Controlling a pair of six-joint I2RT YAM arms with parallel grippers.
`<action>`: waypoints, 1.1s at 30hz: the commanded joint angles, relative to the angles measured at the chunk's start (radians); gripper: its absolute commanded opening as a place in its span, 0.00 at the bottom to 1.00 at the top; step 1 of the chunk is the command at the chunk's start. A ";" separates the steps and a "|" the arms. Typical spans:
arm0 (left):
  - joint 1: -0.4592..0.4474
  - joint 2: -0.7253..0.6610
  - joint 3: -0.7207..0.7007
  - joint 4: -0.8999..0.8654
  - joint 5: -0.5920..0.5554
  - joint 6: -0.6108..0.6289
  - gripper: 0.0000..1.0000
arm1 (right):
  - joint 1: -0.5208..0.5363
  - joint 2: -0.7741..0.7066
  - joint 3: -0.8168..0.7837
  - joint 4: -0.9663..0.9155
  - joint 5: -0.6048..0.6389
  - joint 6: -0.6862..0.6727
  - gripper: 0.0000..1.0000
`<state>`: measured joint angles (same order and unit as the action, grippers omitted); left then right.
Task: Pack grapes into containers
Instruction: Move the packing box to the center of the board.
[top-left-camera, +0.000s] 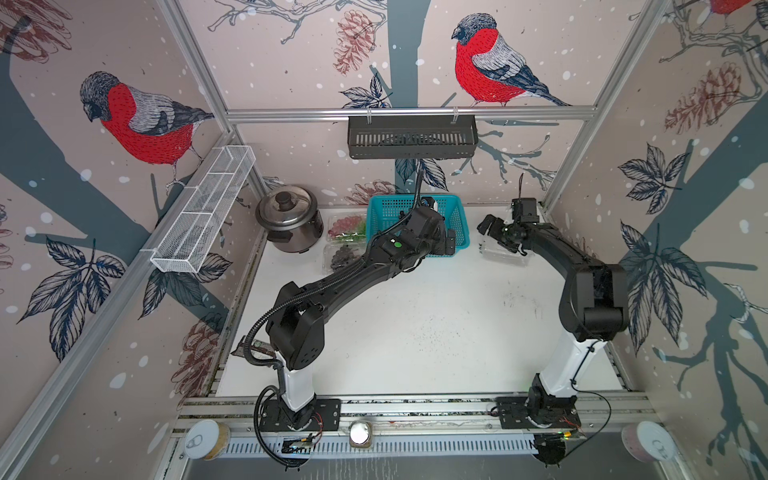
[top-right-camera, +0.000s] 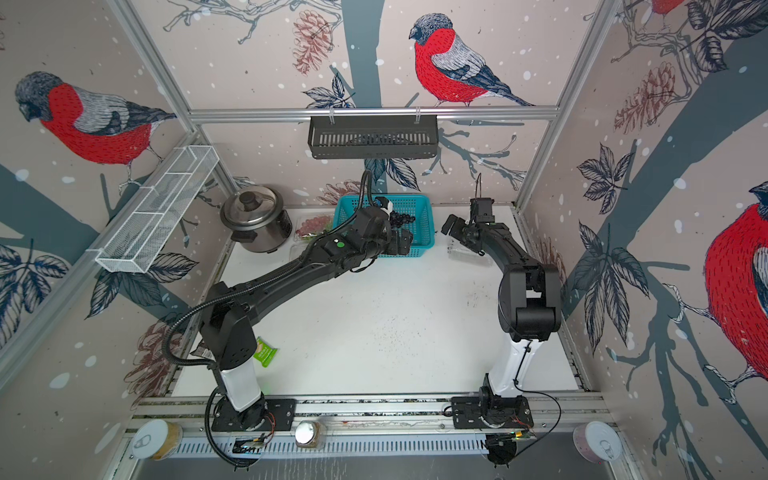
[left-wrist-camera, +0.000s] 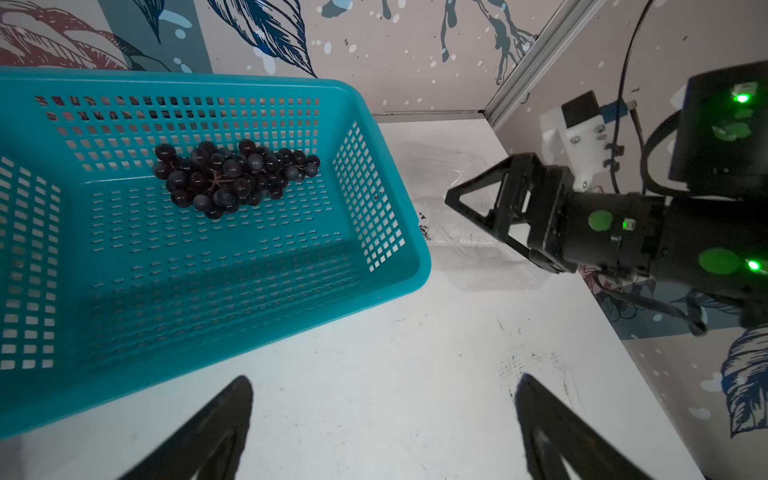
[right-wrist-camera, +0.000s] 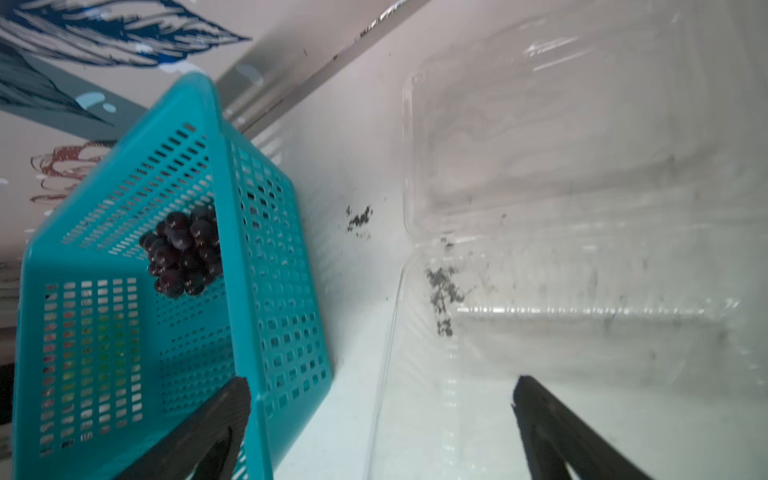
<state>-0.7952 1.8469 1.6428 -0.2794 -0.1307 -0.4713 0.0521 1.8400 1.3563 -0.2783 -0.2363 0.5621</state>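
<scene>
- Left arm (top-left-camera: 332, 282): in both top views it hides part of the basket (top-left-camera: 386, 210), the red-green punnet (top-left-camera: 331, 233) and the dark punnet (top-left-camera: 328, 252).
- Basket: teal, at the back of the counter (top-left-camera: 415, 332); holds one dark bunch (left-wrist-camera: 232, 178).
- Empty punnet (right-wrist-camera: 582, 166): clear, lid open, just beside the basket; edges faint.
- Red-green punnet: red and green grapes (top-left-camera: 345, 226). Dark punnet: dark grapes (top-left-camera: 343, 257). Lids unclear.
- Left fingers (left-wrist-camera: 216, 432), right fingers (right-wrist-camera: 552, 432): spread, gripping nothing.
</scene>
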 joint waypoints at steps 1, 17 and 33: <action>-0.001 0.002 -0.011 0.012 -0.018 0.004 0.97 | 0.003 -0.063 -0.093 0.069 -0.015 0.011 1.00; -0.002 0.012 -0.049 0.041 0.048 -0.061 0.97 | 0.037 -0.279 -0.462 0.125 0.040 -0.011 1.00; 0.004 -0.045 -0.174 0.015 0.004 -0.132 0.97 | 0.274 -0.396 -0.610 0.120 0.107 0.077 1.00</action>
<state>-0.7959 1.8175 1.4807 -0.2649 -0.0841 -0.5571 0.2844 1.4555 0.7582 -0.1772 -0.1574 0.5842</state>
